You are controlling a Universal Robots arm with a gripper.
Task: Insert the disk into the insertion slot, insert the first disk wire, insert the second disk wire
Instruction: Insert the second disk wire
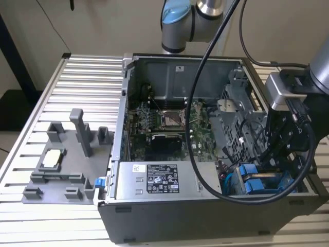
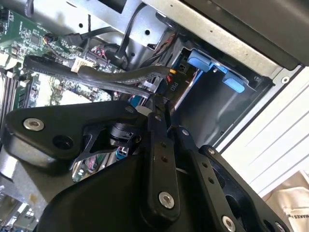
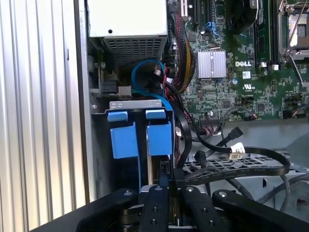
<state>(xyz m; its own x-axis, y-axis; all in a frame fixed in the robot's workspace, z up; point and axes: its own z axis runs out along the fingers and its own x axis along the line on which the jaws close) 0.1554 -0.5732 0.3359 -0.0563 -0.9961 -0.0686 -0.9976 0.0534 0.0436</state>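
While hanging over computer case (image 1: 169, 206), my jaws (image 3: 164, 186) sit pinched nearly together, seemingly on black wire (image 3: 241, 162); grip contact itself hidden. Disk (image 3: 140, 137) already seated in insertion slot (image 3: 104, 145), 2 blue tabs facing me. Disk lies straight ahead of jaws, close, long axis running down into slot, beside motherboard (image 3: 241, 72).

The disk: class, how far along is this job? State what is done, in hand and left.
Done: the disk sits in the insertion slot, blue tabs showing. In hand: the gripper, jaws closed, seems to pinch a black wire beside the bay. Left: both wire insertions; neither looks plugged in.
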